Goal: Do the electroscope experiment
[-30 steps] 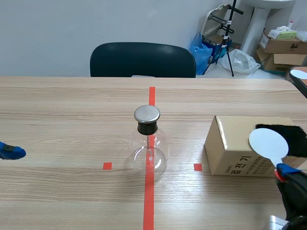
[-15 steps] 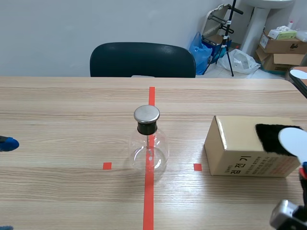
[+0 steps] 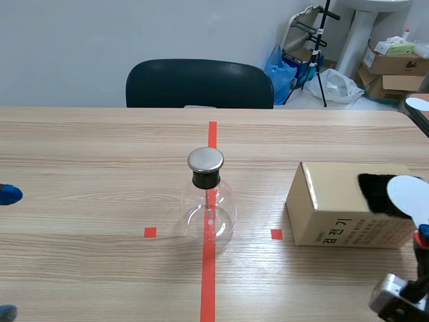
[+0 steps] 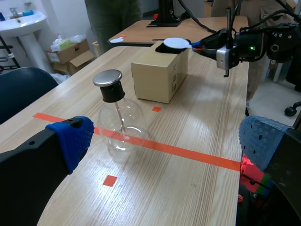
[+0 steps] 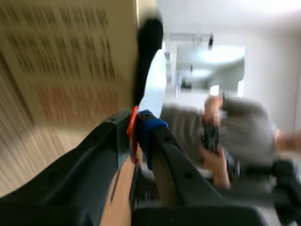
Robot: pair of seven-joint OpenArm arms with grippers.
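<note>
The right gripper (image 5: 139, 126) pinches a white disc (image 5: 153, 84) (beside black cloth (image 5: 150, 40)).

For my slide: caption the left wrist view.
Open left gripper faces the electroscope; right gripper holds white paddle over cardboard box.

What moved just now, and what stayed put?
The right pincer, shut on the white paddle, carried it rightward over the black cloth on the box, from near the box's front face toward its right end. The left pincer, open, drew back a little to the left. The flask, the box and the cloth did not move.
</note>
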